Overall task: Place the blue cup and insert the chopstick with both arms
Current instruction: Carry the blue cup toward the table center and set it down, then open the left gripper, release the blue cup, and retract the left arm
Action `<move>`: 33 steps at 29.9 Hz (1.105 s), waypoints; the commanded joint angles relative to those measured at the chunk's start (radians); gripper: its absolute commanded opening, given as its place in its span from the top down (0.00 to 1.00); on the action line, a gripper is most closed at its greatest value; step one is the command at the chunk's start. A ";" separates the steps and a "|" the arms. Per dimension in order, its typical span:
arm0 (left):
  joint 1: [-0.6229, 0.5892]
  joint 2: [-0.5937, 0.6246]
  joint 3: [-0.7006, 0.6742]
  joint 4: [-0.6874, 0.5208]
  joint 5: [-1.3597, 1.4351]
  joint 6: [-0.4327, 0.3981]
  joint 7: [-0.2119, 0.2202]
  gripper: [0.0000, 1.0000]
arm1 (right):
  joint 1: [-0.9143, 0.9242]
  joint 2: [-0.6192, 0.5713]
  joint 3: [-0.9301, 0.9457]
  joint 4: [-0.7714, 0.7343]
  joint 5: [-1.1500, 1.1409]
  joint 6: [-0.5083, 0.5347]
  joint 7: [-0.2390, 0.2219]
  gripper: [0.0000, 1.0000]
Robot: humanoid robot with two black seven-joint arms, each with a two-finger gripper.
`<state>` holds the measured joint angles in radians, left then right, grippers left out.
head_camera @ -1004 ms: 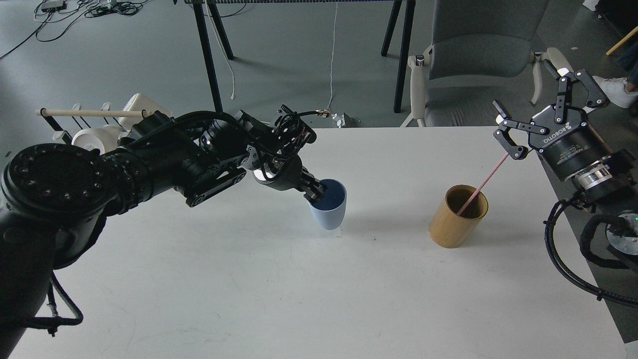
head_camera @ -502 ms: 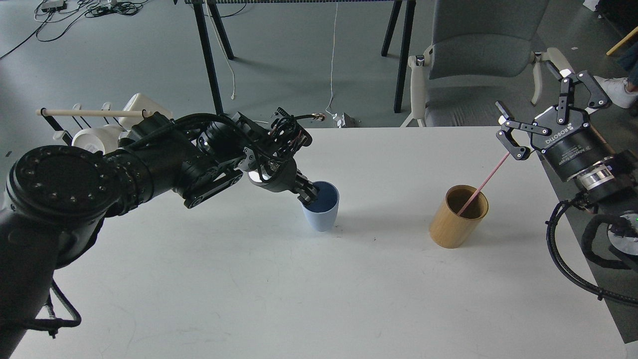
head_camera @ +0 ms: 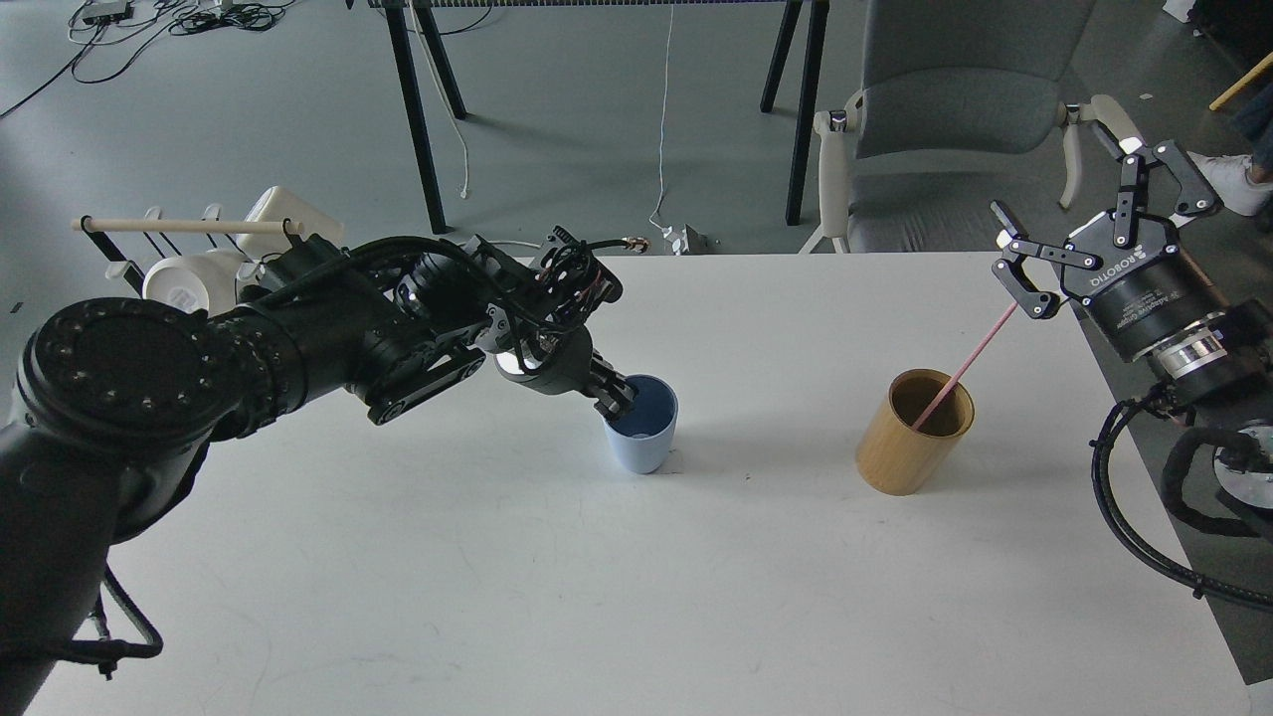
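The blue cup [head_camera: 641, 426], tilted a second ago, is now set upright on the white table [head_camera: 497, 557], rim clamped by the left gripper [head_camera: 617, 398]. Placement is judged nearly complete. The right gripper [head_camera: 1079, 239] is spread open beside the chopstick [head_camera: 960, 366], leaning in the bamboo holder [head_camera: 913, 431].

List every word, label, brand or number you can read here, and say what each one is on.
"ROBOTIQ": white letters on the black body of the right gripper, reading along its slant.
Smaller white print below that brand on the same body: too small to read.
Left gripper, blue cup, bamboo holder, chopstick, table: no readable text.
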<state>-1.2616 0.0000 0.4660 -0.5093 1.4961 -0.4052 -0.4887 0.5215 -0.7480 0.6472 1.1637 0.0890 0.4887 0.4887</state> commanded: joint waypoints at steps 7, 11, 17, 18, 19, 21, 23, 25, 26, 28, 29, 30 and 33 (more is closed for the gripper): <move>-0.001 0.005 -0.033 0.002 -0.010 -0.047 0.000 0.56 | 0.000 -0.001 0.000 0.001 0.000 0.000 0.000 0.06; 0.002 0.040 -0.098 0.002 -0.033 -0.073 0.000 0.38 | 0.009 -0.002 -0.003 0.004 0.000 0.000 0.000 0.06; 0.024 0.096 -0.226 0.014 -0.170 -0.083 0.000 0.09 | 0.051 -0.043 -0.006 0.019 -0.020 0.000 0.000 0.06; 0.037 0.115 -0.243 0.012 -0.203 -0.083 0.000 0.07 | 0.060 -0.068 -0.006 0.025 -0.026 0.000 0.000 0.06; 0.051 0.139 -0.269 0.012 -0.245 -0.083 0.000 0.06 | 0.075 -0.094 -0.008 0.034 -0.037 0.000 0.000 0.06; 0.080 0.181 -0.328 0.008 -0.344 -0.083 0.000 0.05 | 0.113 -0.137 -0.012 0.054 -0.095 0.000 0.000 0.06; 0.123 0.205 -0.401 0.002 -0.451 -0.083 0.000 0.04 | 0.144 -0.183 -0.012 0.074 -0.174 -0.034 0.000 0.06; 0.165 0.222 -0.482 0.002 -0.546 -0.083 0.000 0.04 | 0.175 -0.232 -0.008 0.089 -0.265 -0.131 0.000 0.06; 0.177 0.235 -0.521 0.002 -0.581 -0.083 0.000 0.04 | 0.187 -0.250 -0.008 0.093 -0.305 -0.175 0.000 0.06; 0.197 0.273 -0.614 0.000 -0.655 -0.083 0.000 0.04 | 0.196 -0.277 -0.006 0.103 -0.401 -0.286 0.000 0.06; 0.211 0.287 -0.672 -0.002 -0.695 -0.083 0.000 0.04 | 0.196 -0.286 -0.005 0.115 -0.454 -0.355 0.000 0.06; 0.224 0.293 -0.729 -0.003 -0.732 -0.083 0.000 0.04 | 0.195 -0.292 -0.006 0.128 -0.500 -0.417 0.000 0.06; 0.260 0.304 -0.907 -0.008 -0.856 -0.083 0.000 0.04 | 0.181 -0.313 -0.020 0.166 -0.677 -0.644 0.000 0.06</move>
<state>-1.0329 0.2911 -0.2840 -0.5134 0.7518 -0.4887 -0.4884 0.7143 -1.0416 0.6407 1.2977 -0.4320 0.0439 0.4887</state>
